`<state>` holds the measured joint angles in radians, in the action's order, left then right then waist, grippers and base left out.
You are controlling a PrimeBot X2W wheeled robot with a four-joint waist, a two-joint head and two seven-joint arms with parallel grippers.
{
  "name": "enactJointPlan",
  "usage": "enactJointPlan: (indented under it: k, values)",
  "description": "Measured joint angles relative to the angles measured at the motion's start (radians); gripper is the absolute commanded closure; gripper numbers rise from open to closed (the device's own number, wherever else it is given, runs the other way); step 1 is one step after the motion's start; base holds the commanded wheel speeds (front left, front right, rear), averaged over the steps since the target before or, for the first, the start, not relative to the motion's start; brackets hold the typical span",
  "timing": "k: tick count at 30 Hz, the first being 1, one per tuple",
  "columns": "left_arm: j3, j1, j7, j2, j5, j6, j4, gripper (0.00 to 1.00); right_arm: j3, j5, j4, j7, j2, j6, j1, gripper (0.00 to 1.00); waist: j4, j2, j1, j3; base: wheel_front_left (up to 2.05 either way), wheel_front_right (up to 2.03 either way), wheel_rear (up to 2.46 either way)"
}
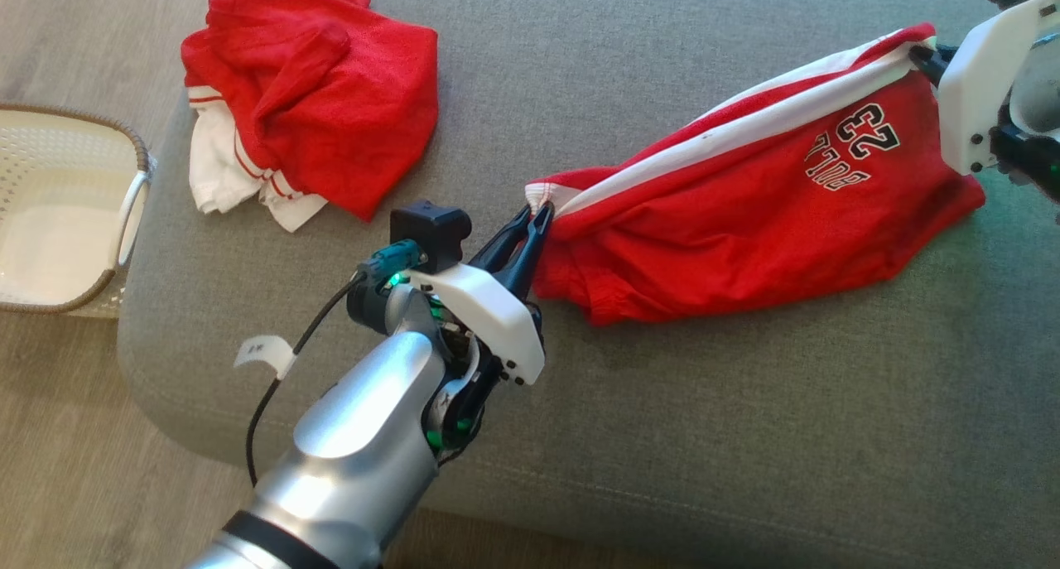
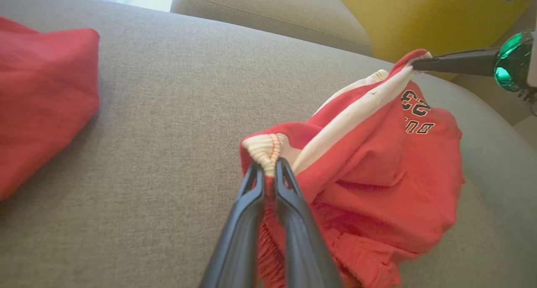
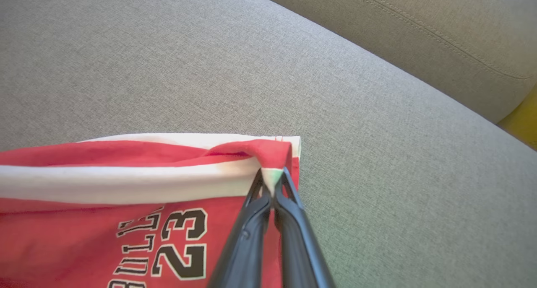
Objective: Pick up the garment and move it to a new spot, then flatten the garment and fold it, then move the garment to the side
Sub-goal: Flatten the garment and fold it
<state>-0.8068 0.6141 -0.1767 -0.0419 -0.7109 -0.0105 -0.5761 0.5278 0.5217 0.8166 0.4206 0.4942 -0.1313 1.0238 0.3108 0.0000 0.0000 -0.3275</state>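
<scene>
We are holding the shorts (image 1: 729, 221) stretched across the cushion (image 1: 704, 436), left gripper (image 1: 537, 214) and right gripper (image 1: 917, 54) each pinching tight one end of the white band, bare cushion lying open around them

Loads of bare cushion (image 1: 745, 436) on the near side, plus an open strip in the middle between the two heaps. The garment (image 1: 745, 213) strung across the right half blocks that side. The crumpled red-and-white pile (image 1: 315, 97) hogs the far left corner, and a white basket (image 1: 58, 221) sits just off the left end.
</scene>
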Motion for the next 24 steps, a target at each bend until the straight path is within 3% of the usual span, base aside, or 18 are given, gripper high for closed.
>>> enactJointPlan:
  k: [1, 2, 3, 5, 6, 19, 24]
  values:
    - [-0.007, 0.005, -0.003, 0.0, -0.011, -0.006, -0.001, 0.93, 0.005, 0.004, 0.01, -0.006, 0.0, 0.0, 0.005, 1.0, 0.0, 0.0, 0.0, -0.003, 0.0, 0.0, 0.0]
    - [-0.012, 0.009, -0.012, 0.001, -0.021, -0.015, -0.001, 0.12, 0.01, 0.009, 0.017, -0.011, 0.0, 0.0, 0.012, 1.0, 0.001, 0.0, 0.0, -0.006, 0.0, 0.0, 0.0]
    - [-0.016, 0.015, -0.02, 0.001, -0.03, -0.022, -0.001, 0.0, 0.011, 0.011, 0.023, -0.026, 0.0, 0.0, 0.017, 0.91, 0.001, 0.0, 0.0, -0.008, 0.0, 0.0, 0.0]
    - [-0.02, 0.02, -0.024, 0.001, -0.04, -0.028, -0.001, 0.0, 0.016, 0.015, 0.026, -0.04, 0.0, 0.0, 0.022, 0.09, 0.001, 0.0, 0.0, -0.011, 0.0, 0.0, 0.0]
    - [-0.026, 0.033, -0.044, 0.001, -0.049, -0.041, -0.001, 0.0, 0.018, 0.032, 0.04, -0.064, -0.002, 0.0, 0.033, 0.0, 0.001, 0.0, 0.0, -0.017, 0.0, 0.0, 0.0]
    - [-0.048, 0.055, -0.073, 0.002, -0.058, -0.097, -0.016, 0.0, 0.022, 0.007, 0.184, -0.208, -0.003, 0.0, 0.091, 0.0, 0.001, 0.0, 0.0, -0.025, 0.0, 0.0, 0.0]
    - [-0.008, 0.055, -0.073, 0.003, 0.0, -0.135, 0.0, 0.0, 0.001, 0.0, 0.237, -0.278, -0.012, 0.0, 0.092, 0.0, -0.008, 0.0, 0.0, -0.007, 0.0, 0.0, 0.0]
